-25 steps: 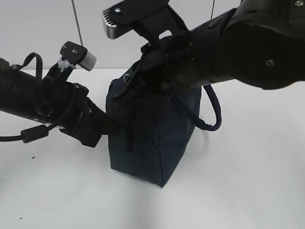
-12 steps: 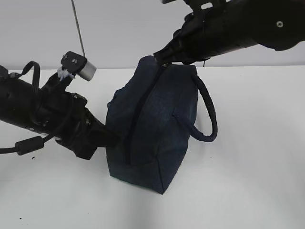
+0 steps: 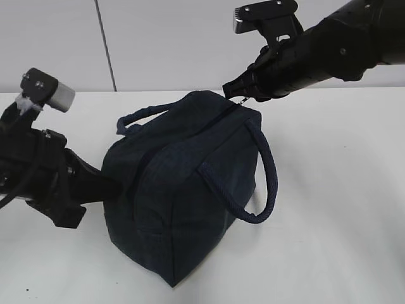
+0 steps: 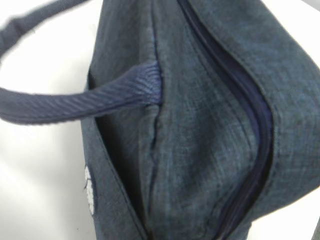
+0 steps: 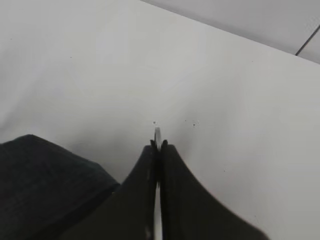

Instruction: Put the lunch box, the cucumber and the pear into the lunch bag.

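The dark navy lunch bag (image 3: 183, 190) stands tilted on the white table with its zipper (image 4: 250, 115) closed along the top. My right gripper (image 3: 233, 95) is shut on the metal ring pull (image 5: 157, 135) at the bag's far top corner. Its jaws are pressed together in the right wrist view (image 5: 157, 146). My left gripper (image 3: 106, 185) is buried in the fabric at the bag's left end and holds it. Its fingers are hidden in the left wrist view, which the bag (image 4: 200, 125) fills. The lunch box, cucumber and pear are out of view.
One loop handle (image 3: 262, 177) hangs down the bag's right side and the other (image 3: 142, 114) sticks out at the upper left. White table (image 3: 329, 221) surrounds the bag, with a grey wall behind it.
The bag has been dragged left with my left arm. My right gripper has moved right with the ring pull, so the far handle now shows.
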`<state>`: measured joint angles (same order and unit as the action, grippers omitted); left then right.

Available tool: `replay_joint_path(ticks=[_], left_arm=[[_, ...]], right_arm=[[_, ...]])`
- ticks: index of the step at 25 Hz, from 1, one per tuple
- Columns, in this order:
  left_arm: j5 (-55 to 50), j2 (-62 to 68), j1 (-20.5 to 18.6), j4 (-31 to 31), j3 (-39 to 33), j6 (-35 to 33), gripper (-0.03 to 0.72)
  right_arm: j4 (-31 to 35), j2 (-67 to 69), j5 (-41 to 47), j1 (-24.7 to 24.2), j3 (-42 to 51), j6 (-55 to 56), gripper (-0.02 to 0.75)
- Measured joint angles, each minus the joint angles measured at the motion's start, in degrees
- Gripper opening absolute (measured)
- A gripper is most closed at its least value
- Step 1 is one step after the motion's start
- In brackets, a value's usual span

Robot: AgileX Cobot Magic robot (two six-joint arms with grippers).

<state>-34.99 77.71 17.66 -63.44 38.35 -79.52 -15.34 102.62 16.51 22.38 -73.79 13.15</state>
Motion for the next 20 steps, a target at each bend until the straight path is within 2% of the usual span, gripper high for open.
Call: replay_joint_path(ticks=[3,4,6,9,11,15,20], left_arm=[[0.0,-1.13,-0.52,-1.07,-0.18,0.0,0.006],[-0.26,-1.35,-0.66,-1.13,-0.18,0.0,0.034],[-1.1,-1.56,-0.81,-1.5,-0.18,0.17,0.129],[-1.51,-2.0,-0.92,-1.5,-0.18,2.15,0.34],[-1.57,-2.08,-1.6,-1.45,-0.12,2.82,0.41],[0.04,-3.17,-2.23,-2.59,3.71,3.45,0.412],[-0.3,1.83,-2.17,-2.72,17.05,10.67,0.386]], right_arm=[[0.23,0.0,-0.01,0.0,0.0,-0.21,0.006],[0.23,0.0,-0.01,0.0,0.0,-0.21,0.006],[0.23,0.0,-0.01,0.0,0.0,-0.21,0.006],[0.25,0.0,-0.01,0.0,0.0,-0.34,0.006],[0.25,0.0,-0.01,0.0,0.0,-0.34,0.006],[0.49,0.0,-0.01,0.0,0.0,-0.45,0.006],[1.1,0.0,-0.1,0.0,0.0,-0.45,0.006]])
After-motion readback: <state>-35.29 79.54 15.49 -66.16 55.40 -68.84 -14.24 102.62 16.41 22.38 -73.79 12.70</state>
